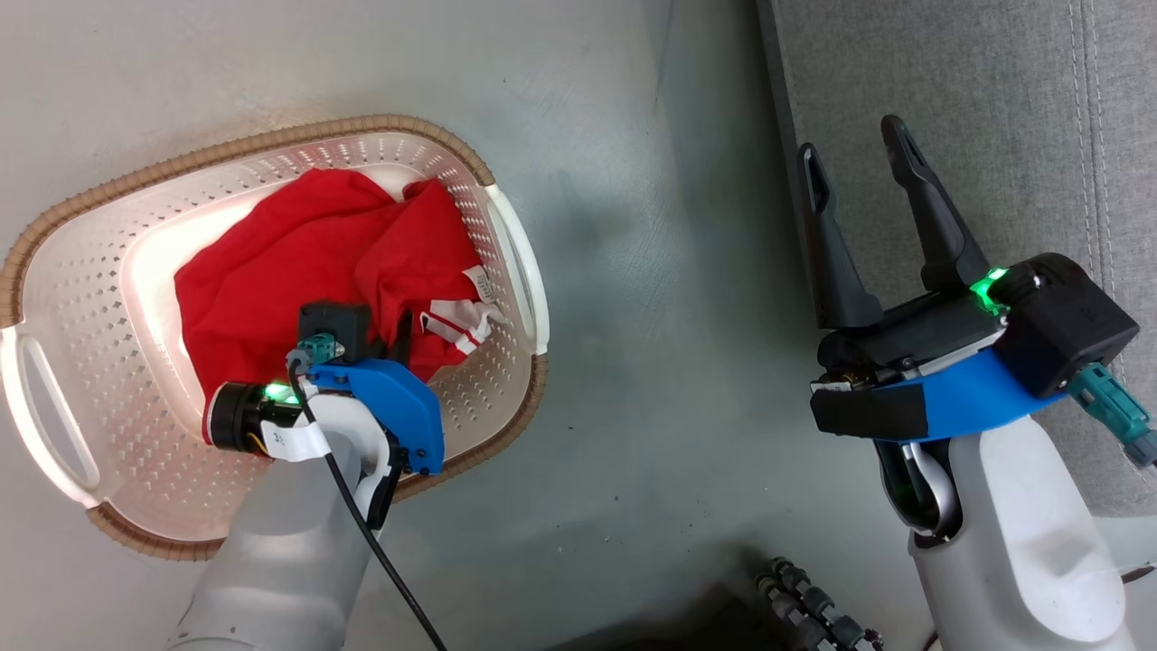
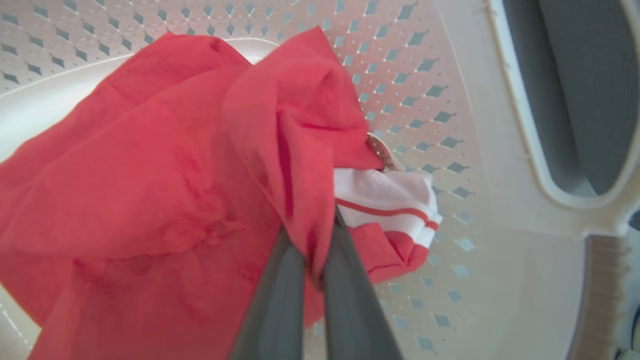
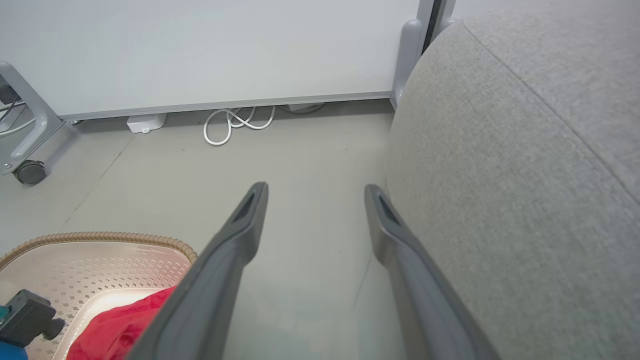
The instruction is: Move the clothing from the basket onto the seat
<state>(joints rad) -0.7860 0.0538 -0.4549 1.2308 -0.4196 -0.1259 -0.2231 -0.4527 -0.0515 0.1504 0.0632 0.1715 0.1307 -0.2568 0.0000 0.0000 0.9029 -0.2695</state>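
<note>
The red clothing with white striped trim lies bunched inside the cream perforated basket on the floor. My left gripper reaches down into the basket and is shut on a fold of the red clothing; in the left wrist view its two fingers pinch the fabric between them. My right gripper hangs open and empty over the floor beside the grey seat, fingers spread. The right wrist view shows the right gripper with the seat just to its right.
The basket's white side handle faces the seat. A white wall panel on a wheeled grey frame and a coiled white cable lie across the floor. Dark cable connectors sit near my base.
</note>
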